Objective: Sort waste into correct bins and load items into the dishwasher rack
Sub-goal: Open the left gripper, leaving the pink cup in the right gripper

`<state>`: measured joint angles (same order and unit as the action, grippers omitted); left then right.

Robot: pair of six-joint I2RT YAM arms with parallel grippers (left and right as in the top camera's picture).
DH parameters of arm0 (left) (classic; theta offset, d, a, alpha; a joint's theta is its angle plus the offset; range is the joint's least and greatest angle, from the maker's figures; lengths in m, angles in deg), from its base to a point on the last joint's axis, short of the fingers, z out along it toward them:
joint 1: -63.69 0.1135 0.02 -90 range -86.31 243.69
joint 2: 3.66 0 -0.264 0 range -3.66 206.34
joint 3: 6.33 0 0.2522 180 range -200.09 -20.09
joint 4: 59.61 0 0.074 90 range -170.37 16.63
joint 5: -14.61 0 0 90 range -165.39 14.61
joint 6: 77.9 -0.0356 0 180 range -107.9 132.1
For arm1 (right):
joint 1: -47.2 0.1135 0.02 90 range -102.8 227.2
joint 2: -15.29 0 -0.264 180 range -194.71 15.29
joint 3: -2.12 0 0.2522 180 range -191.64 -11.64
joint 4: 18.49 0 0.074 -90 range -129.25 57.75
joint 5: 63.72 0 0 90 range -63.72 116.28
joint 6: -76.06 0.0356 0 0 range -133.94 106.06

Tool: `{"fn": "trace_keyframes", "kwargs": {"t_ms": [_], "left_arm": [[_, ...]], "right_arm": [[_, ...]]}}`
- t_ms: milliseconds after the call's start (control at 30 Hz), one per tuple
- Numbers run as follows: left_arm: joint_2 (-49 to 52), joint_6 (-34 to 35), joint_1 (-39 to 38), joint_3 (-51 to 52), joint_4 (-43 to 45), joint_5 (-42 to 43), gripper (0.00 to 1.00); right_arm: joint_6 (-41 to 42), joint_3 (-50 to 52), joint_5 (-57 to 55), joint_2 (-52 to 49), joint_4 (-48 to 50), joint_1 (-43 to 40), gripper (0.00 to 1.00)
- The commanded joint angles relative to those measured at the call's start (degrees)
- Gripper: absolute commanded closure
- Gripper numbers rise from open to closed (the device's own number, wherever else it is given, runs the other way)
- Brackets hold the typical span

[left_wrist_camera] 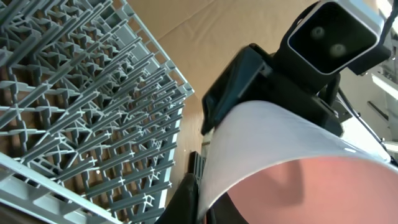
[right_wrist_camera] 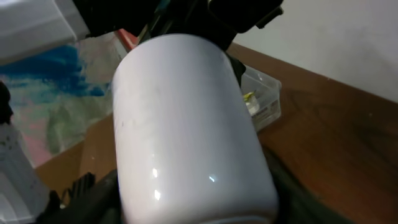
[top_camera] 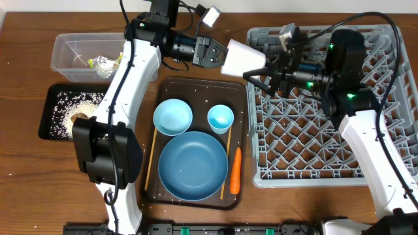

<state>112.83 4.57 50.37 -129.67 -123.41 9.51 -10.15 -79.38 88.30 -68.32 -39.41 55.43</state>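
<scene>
White cup point(top_camera: 243, 59): off the counter point(top_camera: 26, 196), lying on its side, above the gap between the dark-brown serving tray point(top_camera: 196, 88) and the left edge of the dishwasher rack point(top_camera: 307, 130).
Left fingers point(top_camera: 215, 52): clenched on the cup's left end. In the left wrist view the cup sits right up against them.
Right fingers point(top_camera: 258, 77): one on each side of the cup's right end. In the right wrist view the cup's pale wall fills the space between them. Whether they press on it cannot be told.
Cup relative to both: spans the two sets of fingers, left end in the left pair, right end between the right pair.
Large blue plate point(top_camera: 193, 164): on the serving tray, near edge.
Small light-blue bowl point(top_camera: 172, 116): on the tray, just beyond the plate, left.
Light-blue cup point(top_camera: 221, 118): on the tray, upright, beside the bowl.
Chopsticks point(top_camera: 150, 156): one along each side of the plate.
Orange carrot point(top_camera: 236, 170): on the tray's right edge.
Clear tub point(top_camera: 65, 49): far left, holds crumpled waste point(top_camera: 101, 62).
Black tray point(top_camera: 49, 104): just in front of the tub, holds white rice grains point(top_camera: 72, 108).
</scene>
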Motion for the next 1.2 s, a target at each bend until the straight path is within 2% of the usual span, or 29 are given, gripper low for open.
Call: {"fn": "trace_keyframes", "kwargs": {"t_ms": [0, 200, 333, 433, 467, 567, 1167], "left_arm": [[0.3, -0.8, -0.3, -0.2, 0.0, 0.6, 0.94], [0.3, -0.8, -0.3, -0.2, 0.1, 0.6, 0.93], [0.3, -0.8, -0.3, -0.2, 0.0, 0.6, 0.93], [0.3, -0.8, -0.3, -0.2, 0.0, 0.5, 0.83], [0.3, -0.8, -0.3, -0.2, 0.0, 0.5, 0.77], [0.3, -0.8, -0.3, -0.2, 0.0, 0.5, 0.69], [0.3, -0.8, -0.3, -0.2, 0.0, -2.3, 0.68]], "right_arm": [[0.9, 0.1, 0.6, 0.0, 0.2, 0.9, 0.51], [0.9, 0.1, 0.6, 0.0, 0.5, 0.9, 0.66], [0.9, 0.1, 0.6, 0.0, 1.0, 0.9, 0.67], [0.9, 0.1, 0.6, 0.0, 1.2, 0.8, 0.69], [0.9, 0.1, 0.6, 0.0, 1.2, 0.7, 0.69], [0.9, 0.1, 0.6, 0.0, 1.0, 0.0, 0.7], [0.9, 0.1, 1.2, 0.0, 0.5, -1.5, 0.77]]}}
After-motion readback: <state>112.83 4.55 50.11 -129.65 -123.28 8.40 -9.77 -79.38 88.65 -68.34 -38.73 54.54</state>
